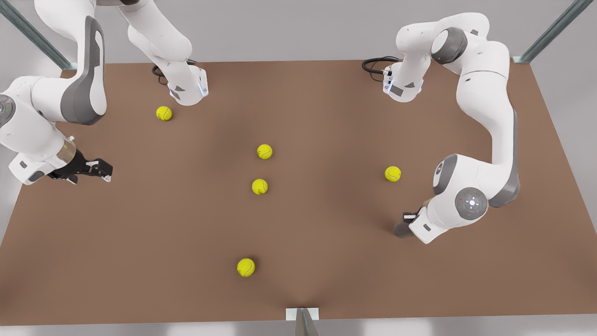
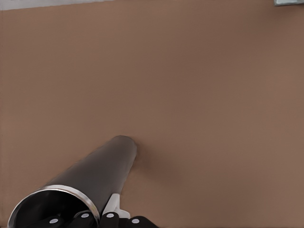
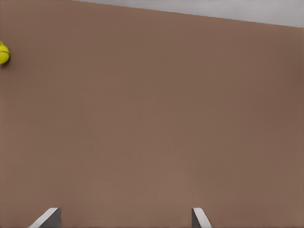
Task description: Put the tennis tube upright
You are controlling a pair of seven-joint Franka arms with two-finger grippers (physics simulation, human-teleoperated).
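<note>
The tennis tube [image 1: 402, 229] is a dark grey cylinder on the front view's right, tucked under the wrist of the arm there. In the left wrist view the tennis tube [image 2: 102, 168] runs down from its lighter rim near the camera to the brown table, where its far end rests. My left gripper [image 1: 410, 218] is at the rim end, shut on the tube. One pale finger [image 2: 113, 204] lies against the outer wall and the other is hidden. My right gripper [image 1: 103, 170] hangs open over bare table at the front view's left, fingertips [image 3: 47, 217] wide apart.
Several yellow tennis balls lie on the table [image 1: 326, 261]: one [image 1: 392, 173] close to the left arm, two [image 1: 264, 151] [image 1: 259, 186] mid-table, one [image 1: 246, 267] near the front edge, one [image 1: 163, 113] by an arm base. A ball [image 3: 2, 52] shows far off.
</note>
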